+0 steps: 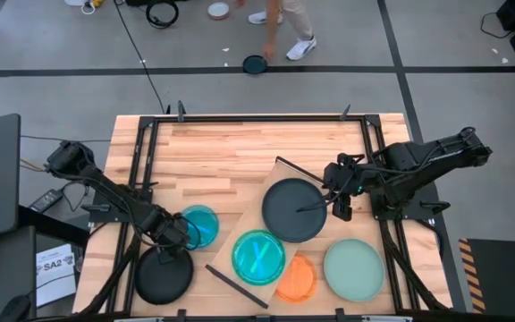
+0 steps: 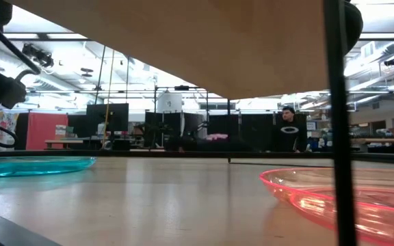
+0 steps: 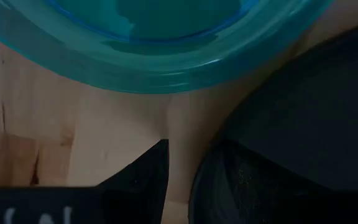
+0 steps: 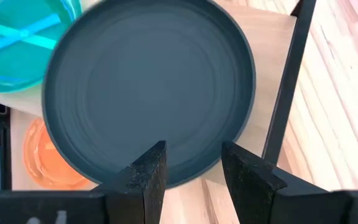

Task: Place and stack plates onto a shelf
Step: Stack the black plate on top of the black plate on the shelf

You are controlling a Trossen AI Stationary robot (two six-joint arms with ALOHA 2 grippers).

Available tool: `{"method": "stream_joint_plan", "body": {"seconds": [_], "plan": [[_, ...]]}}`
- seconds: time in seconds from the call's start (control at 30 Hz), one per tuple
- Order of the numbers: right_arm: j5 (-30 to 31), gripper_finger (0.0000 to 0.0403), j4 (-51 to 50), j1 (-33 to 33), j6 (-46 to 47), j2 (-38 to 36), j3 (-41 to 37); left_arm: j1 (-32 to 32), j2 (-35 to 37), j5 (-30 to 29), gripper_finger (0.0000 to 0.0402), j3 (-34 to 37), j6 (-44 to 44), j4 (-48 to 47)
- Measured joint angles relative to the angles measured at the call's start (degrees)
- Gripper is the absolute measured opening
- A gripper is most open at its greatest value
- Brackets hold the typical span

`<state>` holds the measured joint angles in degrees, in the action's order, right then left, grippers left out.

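The shelf [image 1: 240, 234], a light board with dark end strips, lies slantwise mid-table. On it rest a large black plate [image 1: 293, 210] and a teal plate [image 1: 257, 257]. An orange plate [image 1: 299, 281] and a mint-green plate [image 1: 353, 270] sit on the table near its front edge. A blue plate [image 1: 201, 225] and a second black plate [image 1: 163, 275] lie at front left. My left gripper [image 1: 177, 238] hangs low between these two, open. My right gripper [image 1: 338, 204] is open at the right rim of the shelf's black plate [image 4: 148, 93], and that rim shows in the gap between its fingers. My left gripper has one finger [image 3: 211, 186] over the rim of the front-left black plate [image 3: 303, 118], the other finger [image 3: 145, 180] over bare wood. Dark finger and dark plate merge, so I cannot tell whether they touch.
The dark metal frame [image 1: 141, 161] borders the table on both sides. In the low view the shelf's underside [image 2: 183, 41] spans the top and a dark strip [image 2: 337, 123] stands upright. A person [image 2: 289, 130] is in the room behind, and legs [image 1: 284, 27] show beyond the far edge.
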<state>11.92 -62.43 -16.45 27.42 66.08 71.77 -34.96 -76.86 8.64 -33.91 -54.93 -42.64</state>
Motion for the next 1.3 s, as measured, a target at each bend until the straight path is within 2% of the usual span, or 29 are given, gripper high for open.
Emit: {"method": "stream_joint_plan", "body": {"seconds": [0.2,0.4,0.77,1.0,1.3], "plan": [[-0.1,0.0160,0.4,0.0,-0.1,0.0,0.0,0.0,0.0,0.4,0.0144,0.3,0.1,0.1],[-0.1,0.0160,0.5,0.0,-0.1,0.0,0.0,0.0,0.0,1.1,0.0102,0.3,0.1,0.1],[-0.1,0.0160,0.7,0.0,-0.2,0.0,0.0,0.0,0.0,7.1,0.0025,0.3,0.8,0.3],[-0.1,0.0160,0.7,0.0,-0.2,0.0,0.0,0.0,0.0,10.2,0.0017,-0.2,0.8,0.2],[-0.1,0.0160,0.8,0.0,-0.2,0.0,0.0,0.0,0.0,10.6,0.0016,-4.8,3.1,-2.3]]}}
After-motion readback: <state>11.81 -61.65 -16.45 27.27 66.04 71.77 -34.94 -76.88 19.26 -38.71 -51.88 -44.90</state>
